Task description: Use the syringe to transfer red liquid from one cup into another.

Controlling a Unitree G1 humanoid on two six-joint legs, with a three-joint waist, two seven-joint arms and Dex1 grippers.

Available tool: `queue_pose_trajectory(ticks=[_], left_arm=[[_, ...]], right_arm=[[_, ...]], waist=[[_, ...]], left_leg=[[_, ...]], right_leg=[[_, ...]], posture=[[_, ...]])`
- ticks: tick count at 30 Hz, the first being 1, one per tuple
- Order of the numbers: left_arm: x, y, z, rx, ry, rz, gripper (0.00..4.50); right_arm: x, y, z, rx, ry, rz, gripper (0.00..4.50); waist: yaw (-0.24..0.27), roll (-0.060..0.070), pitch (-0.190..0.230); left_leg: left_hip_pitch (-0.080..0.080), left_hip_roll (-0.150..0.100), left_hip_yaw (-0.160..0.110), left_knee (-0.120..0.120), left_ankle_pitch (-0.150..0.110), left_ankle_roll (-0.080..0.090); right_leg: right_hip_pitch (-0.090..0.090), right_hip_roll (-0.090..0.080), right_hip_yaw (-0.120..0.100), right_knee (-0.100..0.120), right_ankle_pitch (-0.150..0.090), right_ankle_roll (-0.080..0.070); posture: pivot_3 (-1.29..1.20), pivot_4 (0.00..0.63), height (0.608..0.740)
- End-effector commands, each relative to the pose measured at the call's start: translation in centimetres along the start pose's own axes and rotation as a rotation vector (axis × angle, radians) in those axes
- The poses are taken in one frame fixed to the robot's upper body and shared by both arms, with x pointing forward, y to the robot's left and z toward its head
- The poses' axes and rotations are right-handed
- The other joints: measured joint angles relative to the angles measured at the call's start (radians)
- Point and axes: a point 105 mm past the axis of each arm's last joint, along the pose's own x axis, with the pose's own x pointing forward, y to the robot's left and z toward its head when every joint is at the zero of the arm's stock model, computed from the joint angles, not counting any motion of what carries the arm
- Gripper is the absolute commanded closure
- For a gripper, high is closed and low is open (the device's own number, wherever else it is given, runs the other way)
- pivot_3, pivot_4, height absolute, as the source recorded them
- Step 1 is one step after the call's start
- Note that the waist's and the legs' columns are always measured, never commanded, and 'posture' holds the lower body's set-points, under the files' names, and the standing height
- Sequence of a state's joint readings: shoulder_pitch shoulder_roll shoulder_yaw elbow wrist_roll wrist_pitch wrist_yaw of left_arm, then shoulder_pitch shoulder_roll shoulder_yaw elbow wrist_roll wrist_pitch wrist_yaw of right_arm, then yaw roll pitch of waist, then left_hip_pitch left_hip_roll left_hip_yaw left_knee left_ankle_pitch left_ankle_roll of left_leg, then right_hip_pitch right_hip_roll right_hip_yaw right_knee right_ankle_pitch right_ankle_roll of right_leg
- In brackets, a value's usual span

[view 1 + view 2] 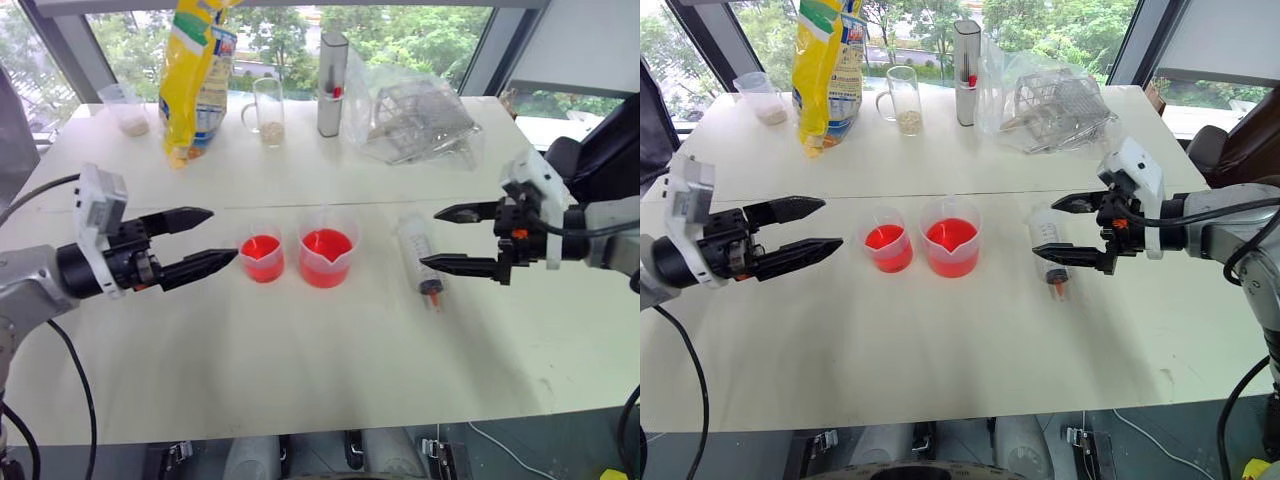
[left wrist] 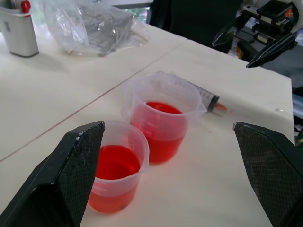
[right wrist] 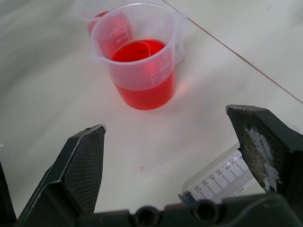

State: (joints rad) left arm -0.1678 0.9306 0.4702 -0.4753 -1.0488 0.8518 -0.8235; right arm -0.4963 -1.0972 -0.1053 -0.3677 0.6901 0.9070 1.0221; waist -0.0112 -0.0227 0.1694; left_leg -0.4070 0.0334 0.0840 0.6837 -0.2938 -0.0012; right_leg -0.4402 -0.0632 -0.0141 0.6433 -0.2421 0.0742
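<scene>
The syringe (image 1: 422, 258) is lying flat on the white table (image 1: 300, 370), right of centre and nearer the right edge than the left, with its red-orange tip pointing toward the near edge. Nothing is gripping it. The right gripper (image 1: 462, 238) is hovering just beside and over the barrel with its jaws standing wide, both fingers pointing left. The right wrist view is showing the graduated barrel low between the fingers, which suggests the arm is lining up for a pick.

The spouted beaker (image 1: 326, 255) and the smaller cup (image 1: 262, 256) are standing upright side by side near the middle of the table, close together; contact cannot be confirmed. Both are holding red liquid (image 2: 158, 124). They are sitting together, probably to keep the transfer short.

The left gripper (image 1: 205, 240) is holding level just left of the smaller cup, jaws wide and empty, apparently positioned to steady a vessel.

Along the far edge, a yellow bag (image 1: 196, 75), a glass mug (image 1: 266, 110), a grey cylinder (image 1: 331, 84) and a clear bag over a wire rack (image 1: 415, 120) are standing well apart from the work area.
</scene>
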Motion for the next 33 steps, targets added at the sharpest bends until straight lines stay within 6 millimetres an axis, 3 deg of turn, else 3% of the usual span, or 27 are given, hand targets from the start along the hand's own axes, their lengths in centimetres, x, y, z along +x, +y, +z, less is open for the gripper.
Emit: queue_pose_trajectory(ticks=[1, 24, 33], left_arm=[[-0.7, -0.1, 1.2, 0.047, -0.029, 0.013, 0.00], [0.1, 0.0, 1.7, 0.054, -0.047, -0.002, 0.00], [1.2, 0.2, 1.7, 0.069, -0.043, -0.062, 0.00]], right_arm=[[-0.3, 0.0, 0.9, -0.037, -0.024, -0.013, 0.06], [-0.8, -0.8, -0.1, -0.027, 0.012, -0.044, 0.06], [0.3, -3.5, -1.4, 0.189, 0.158, -0.190, 0.06]], waist=[[0.000, 0.000, 0.000], [0.000, 0.000, 0.000], [-0.006, 0.000, 0.000]], left_leg=[[0.000, 0.000, 0.000, 0.000, 0.000, 0.000], [0.000, 0.000, 0.000, 0.000, 0.000, 0.000], [0.001, 0.000, 0.001, 0.001, 0.000, 0.000]], right_leg=[[0.000, 0.000, 0.000, 0.000, 0.000, 0.000], [0.000, 0.000, 0.000, 0.000, 0.000, 0.000], [0.000, 0.000, 0.000, 0.002, 0.000, 0.000]], posture=[[0.00, 0.150, 0.740], [0.00, 0.150, 0.740], [0.00, 0.150, 0.740]])
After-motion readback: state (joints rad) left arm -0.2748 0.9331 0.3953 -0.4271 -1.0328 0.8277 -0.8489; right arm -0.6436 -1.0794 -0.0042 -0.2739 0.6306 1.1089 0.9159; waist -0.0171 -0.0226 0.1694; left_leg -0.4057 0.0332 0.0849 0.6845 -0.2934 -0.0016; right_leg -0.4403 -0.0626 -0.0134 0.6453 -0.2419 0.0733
